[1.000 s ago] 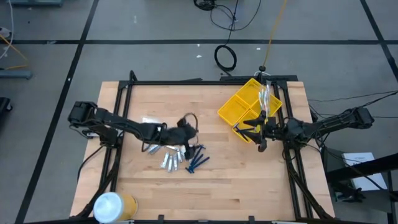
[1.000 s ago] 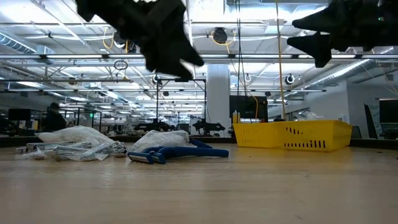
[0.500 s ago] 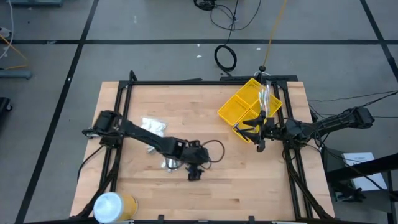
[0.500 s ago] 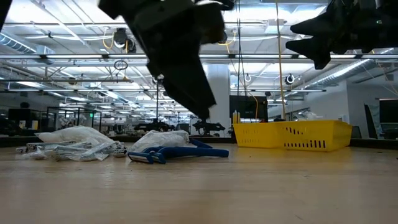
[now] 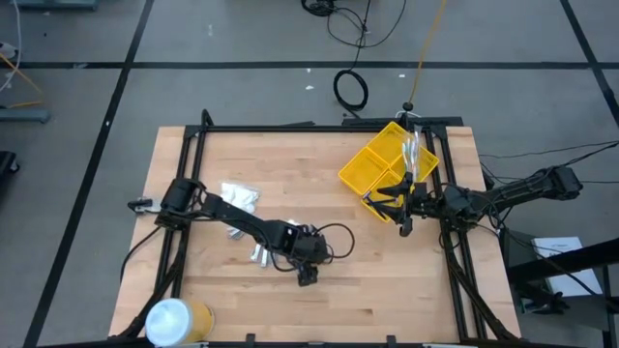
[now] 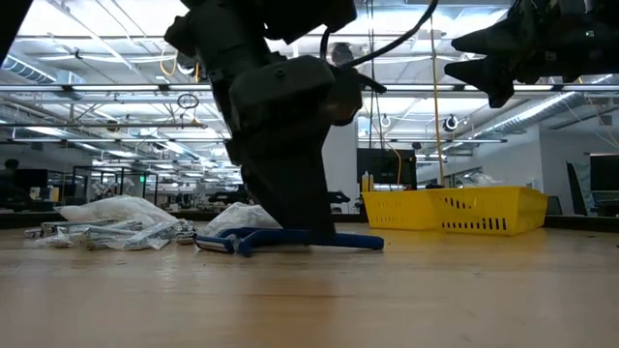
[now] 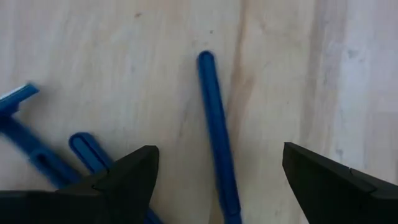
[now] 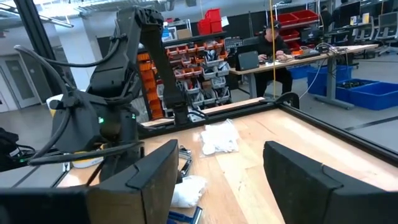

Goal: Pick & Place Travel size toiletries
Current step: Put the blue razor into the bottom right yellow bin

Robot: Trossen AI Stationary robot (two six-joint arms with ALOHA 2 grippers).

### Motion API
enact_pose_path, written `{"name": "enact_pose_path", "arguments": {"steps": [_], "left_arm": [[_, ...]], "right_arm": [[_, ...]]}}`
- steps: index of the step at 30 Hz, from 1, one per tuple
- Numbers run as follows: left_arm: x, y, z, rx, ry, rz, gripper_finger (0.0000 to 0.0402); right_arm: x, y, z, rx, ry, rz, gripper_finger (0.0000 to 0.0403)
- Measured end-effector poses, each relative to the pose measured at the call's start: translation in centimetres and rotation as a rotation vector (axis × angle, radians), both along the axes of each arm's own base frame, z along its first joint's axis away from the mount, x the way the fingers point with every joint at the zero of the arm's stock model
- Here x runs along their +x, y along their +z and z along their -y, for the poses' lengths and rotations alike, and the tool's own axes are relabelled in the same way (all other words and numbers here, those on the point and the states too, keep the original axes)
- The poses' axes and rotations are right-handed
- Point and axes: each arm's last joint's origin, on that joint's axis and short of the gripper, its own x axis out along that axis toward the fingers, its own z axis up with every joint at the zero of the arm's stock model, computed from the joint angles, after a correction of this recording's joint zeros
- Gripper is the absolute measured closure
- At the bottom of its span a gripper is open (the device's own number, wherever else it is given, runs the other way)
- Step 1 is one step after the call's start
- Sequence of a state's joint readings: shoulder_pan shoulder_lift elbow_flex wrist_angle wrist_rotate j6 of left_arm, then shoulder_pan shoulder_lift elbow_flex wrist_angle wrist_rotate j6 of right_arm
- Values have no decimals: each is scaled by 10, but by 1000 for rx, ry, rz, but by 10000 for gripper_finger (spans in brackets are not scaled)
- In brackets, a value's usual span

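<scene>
Wooden planks of the table lie under the left gripper, which is down low with its fingers spread wide, one on each side of a blue stick lying flat on the wood. Just beside it lie more blue sticks, then silvery tubes and white packets. Well apart, the right gripper hangs open beside the yellow bin.
</scene>
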State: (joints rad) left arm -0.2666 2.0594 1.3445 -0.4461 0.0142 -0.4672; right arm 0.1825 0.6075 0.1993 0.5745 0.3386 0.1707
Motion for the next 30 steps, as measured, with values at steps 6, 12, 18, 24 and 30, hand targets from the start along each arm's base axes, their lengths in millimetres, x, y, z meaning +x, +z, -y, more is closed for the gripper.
{"name": "enact_pose_path", "arguments": {"steps": [6, 12, 18, 24, 30], "left_arm": [[-10, -2, 3, 54, -30, -82, 77], [-15, -4, 5, 129, -17, -106, 160], [-11, -4, 6, 140, -28, -59, 274], [1, -3, -1, 210, -138, 57, 384], [1, 20, -3, 347, -258, 149, 374]], "right_arm": [[0, 0, 0, -1, 0, -2, 181], [0, 0, 0, -4, 0, -3, 181], [0, 0, 0, -4, 0, -4, 181], [0, -2, 0, -6, -3, -16, 181], [0, -3, 1, -9, -31, -37, 181]]}}
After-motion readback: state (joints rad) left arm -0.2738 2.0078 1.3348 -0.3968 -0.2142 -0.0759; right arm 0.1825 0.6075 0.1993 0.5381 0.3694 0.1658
